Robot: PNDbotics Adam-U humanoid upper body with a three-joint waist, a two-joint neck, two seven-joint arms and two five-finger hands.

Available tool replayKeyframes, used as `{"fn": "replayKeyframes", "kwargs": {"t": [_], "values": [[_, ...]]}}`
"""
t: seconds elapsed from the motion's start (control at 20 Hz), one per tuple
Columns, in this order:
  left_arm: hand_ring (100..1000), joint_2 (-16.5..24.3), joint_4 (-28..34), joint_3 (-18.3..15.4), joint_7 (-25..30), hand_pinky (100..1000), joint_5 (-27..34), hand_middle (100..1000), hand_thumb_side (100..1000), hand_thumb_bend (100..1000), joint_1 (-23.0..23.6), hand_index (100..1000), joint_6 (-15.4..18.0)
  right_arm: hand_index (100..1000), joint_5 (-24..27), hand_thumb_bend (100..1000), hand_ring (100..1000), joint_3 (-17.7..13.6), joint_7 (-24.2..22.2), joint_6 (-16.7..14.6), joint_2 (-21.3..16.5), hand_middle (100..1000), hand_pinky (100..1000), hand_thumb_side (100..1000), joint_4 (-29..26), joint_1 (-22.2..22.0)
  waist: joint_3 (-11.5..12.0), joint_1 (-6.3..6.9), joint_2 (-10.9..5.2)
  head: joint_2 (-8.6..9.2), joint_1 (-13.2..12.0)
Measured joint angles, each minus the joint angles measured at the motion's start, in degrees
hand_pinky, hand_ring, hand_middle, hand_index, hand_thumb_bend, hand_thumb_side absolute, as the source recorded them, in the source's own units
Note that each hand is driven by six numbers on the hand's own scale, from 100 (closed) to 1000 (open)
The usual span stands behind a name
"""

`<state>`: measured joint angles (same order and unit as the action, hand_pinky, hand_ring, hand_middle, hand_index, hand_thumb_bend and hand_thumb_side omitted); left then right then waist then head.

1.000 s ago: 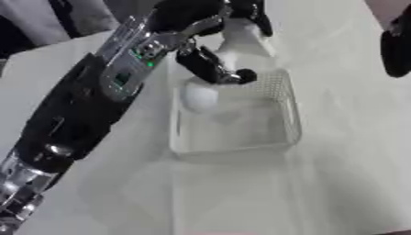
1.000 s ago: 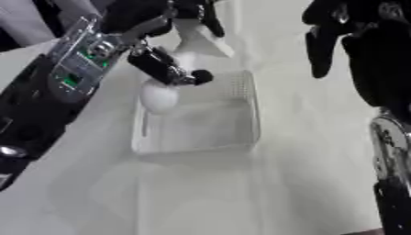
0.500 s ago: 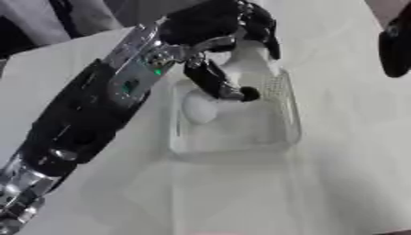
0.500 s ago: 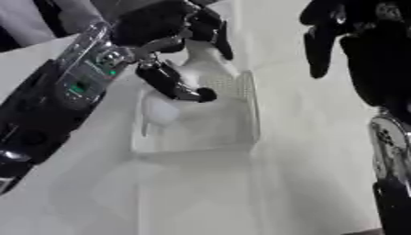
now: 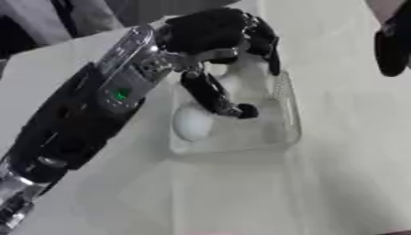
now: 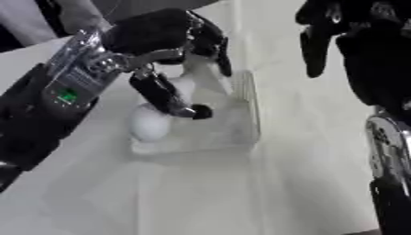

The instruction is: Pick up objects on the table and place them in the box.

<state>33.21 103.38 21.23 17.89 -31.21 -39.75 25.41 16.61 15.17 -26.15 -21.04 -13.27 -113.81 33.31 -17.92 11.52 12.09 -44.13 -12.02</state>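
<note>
The robot's left hand (image 5: 217, 34) hung over the far end of a white plastic box (image 5: 285, 133), its fingers curled down around a pale white object (image 5: 241, 73) that it was lowering into the box's far half, with the thumb (image 5: 213, 94) stretched toward the box's middle; the fingers held that object, though the palm hid the contact. Just below the thumb, against the box's near-left wall, lay a white egg-shaped object (image 5: 192, 123), already inside and apart from the fingers. The box sat on a white table (image 5: 224, 193), directly beneath the hand. Off to the hand's right and well apart from the box, the right hand (image 6: 353, 32) hung raised above the table, fingers drooping and holding nothing. By appearances the step in hand was setting the pale object down in the box. To do it well, the left hand would want to lower it until it rested on the box floor, uncurl clear of the thin walls, and lift straight up, so that neither the egg-shaped object nor the light box was nudged.
</note>
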Motion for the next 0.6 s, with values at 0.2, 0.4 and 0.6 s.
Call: {"fn": "replayKeyframes", "kwargs": {"t": [0.2,0.4,0.6], "values": [[979,0.03,0.23,-0.01,1.58,933,0.37,957,1000,670,0.01,1000,0.9,798,0.0,100,306,0.0,0.1,0.1,0.0,597,184,971,0.0,0.0,0.09,0.0,-0.01,0.0,0.0],[1000,0.04,0.21,-0.22,4.41,987,0.27,979,1000,701,0.01,1000,1.7,797,0.0,100,304,0.0,0.09,0.11,0.0,596,184,972,0.0,0.0,0.29,-0.01,-0.01,0.0,0.0],[977,0.04,0.19,-0.69,5.8,956,-0.25,968,999,715,0.01,999,1.95,796,0.0,100,302,0.0,0.04,0.1,0.0,595,184,972,0.0,0.0,0.4,-0.02,-0.01,0.0,0.0]]}}
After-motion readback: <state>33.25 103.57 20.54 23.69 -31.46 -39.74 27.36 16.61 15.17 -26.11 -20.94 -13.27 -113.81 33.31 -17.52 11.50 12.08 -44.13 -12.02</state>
